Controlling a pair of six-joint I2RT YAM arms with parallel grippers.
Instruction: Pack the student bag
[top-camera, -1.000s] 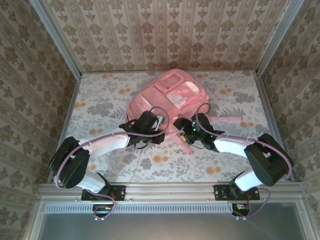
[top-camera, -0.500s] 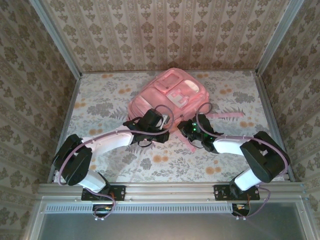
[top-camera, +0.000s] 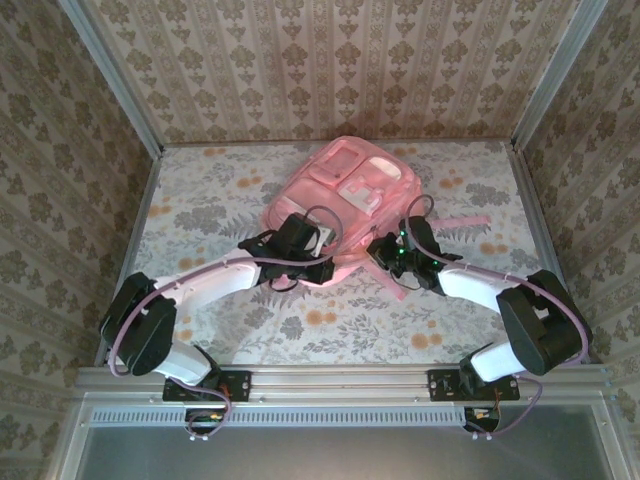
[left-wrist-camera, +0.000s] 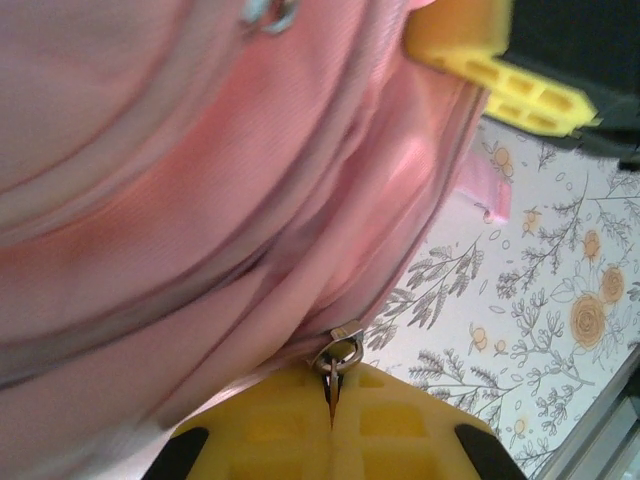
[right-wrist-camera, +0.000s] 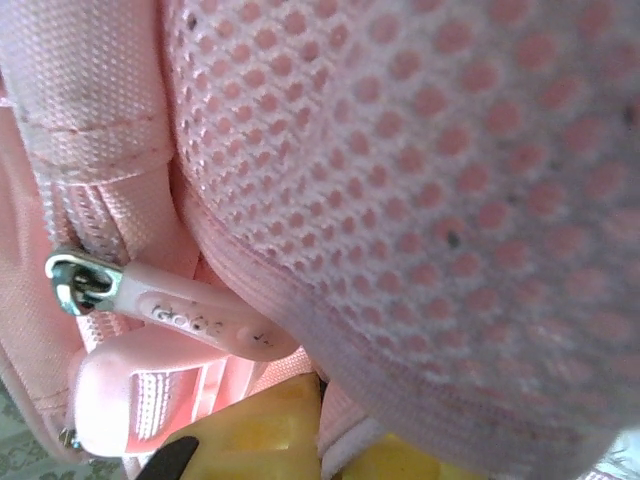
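The student bag (top-camera: 350, 190) lay flat on the table (top-camera: 200, 200), toward the middle of its far edge. The left gripper (left-wrist-camera: 333, 425) had its jaws together on a metal zip pull (left-wrist-camera: 338, 354) at the bag's near side. The right gripper (right-wrist-camera: 320, 435) had its jaws closed, apparently pinching a fabric fold below the mesh panel (right-wrist-camera: 450, 180). I judged the bag soft, limp and light, so likely to sag and drag. Seams, straps and zip pulls offered the surest hold.
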